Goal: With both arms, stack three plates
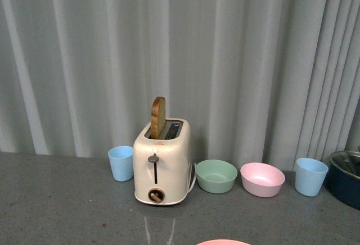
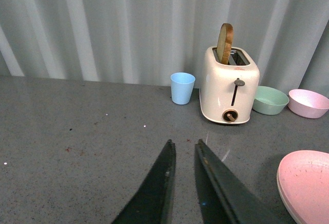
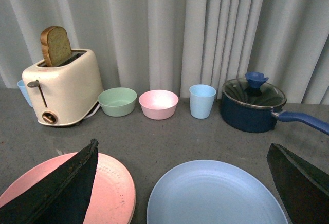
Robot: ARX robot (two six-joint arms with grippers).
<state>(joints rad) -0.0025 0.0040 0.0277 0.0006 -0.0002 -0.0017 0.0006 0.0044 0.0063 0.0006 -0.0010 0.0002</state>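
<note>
Pale grey curtain hangs in folds behind a speckled grey counter. Along the back stands a cream toaster with a browned slice of bread sticking up from one slot. A light blue cup sits just beside it on one side. On the other side a small green bowl, a small pink bowl and a second blue cup run in a row. A dark blue pot with a glass lid stands at the end.

Nearer the robot, the pink plate and the light blue plate lie flat on the counter, side by side, with a thin strip of grey between their rims. From the front camera only a sliver of the pink one shows at the bottom edge.

The right gripper hangs over these two plates with its jaws spread wide and nothing in them. One finger crosses in front of the pink plate and the other lies beyond the blue one. The left gripper is over bare counter, with the pink plate off to its side. Its jaws are drawn nearly together, only a slit between them, and they hold nothing.
</note>
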